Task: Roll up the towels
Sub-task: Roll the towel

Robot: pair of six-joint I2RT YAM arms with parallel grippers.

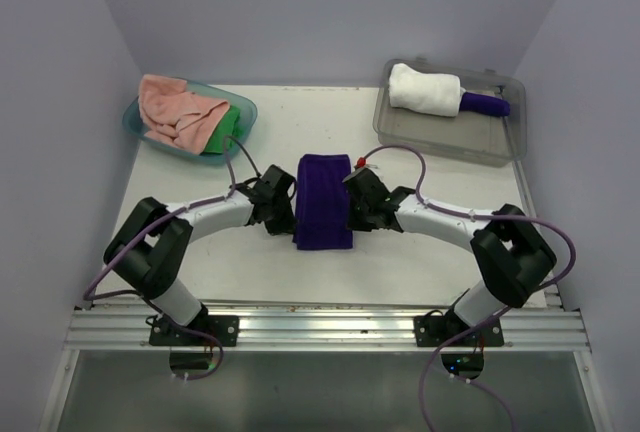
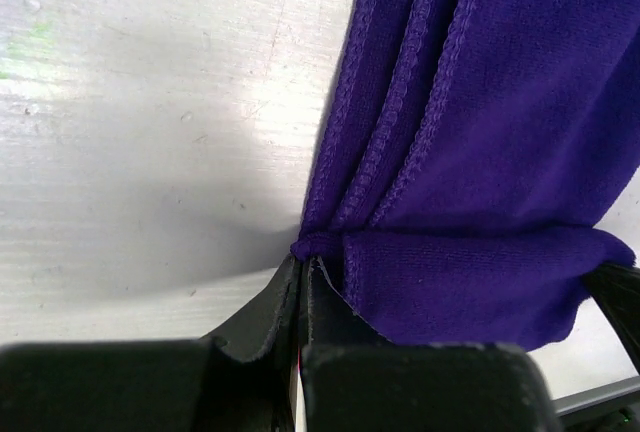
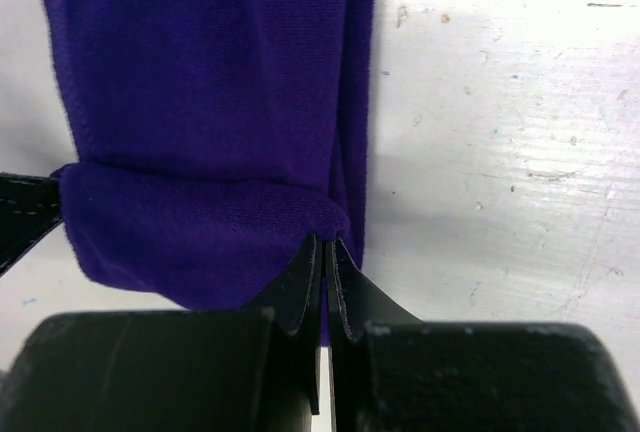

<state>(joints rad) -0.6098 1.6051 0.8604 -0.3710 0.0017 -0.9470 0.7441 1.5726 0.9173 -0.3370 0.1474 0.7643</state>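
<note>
A dark purple towel (image 1: 323, 197) lies folded into a long strip at the table's centre, its near end turned over into a short flap (image 2: 470, 282). My left gripper (image 1: 291, 214) is shut on that flap's left corner (image 2: 312, 245). My right gripper (image 1: 351, 214) is shut on its right corner (image 3: 335, 224). In both wrist views the fingers pinch cloth at their tips. A salmon pink towel (image 1: 178, 110) and a bright green towel (image 1: 228, 128) lie bunched in the teal tub. A rolled white towel (image 1: 424, 89) rests in the grey tray.
The teal tub (image 1: 142, 132) stands at the back left and the clear grey tray (image 1: 470, 137) at the back right. A small purple roll (image 1: 486, 104) lies beside the white towel in the tray. Purple walls close in the table on three sides.
</note>
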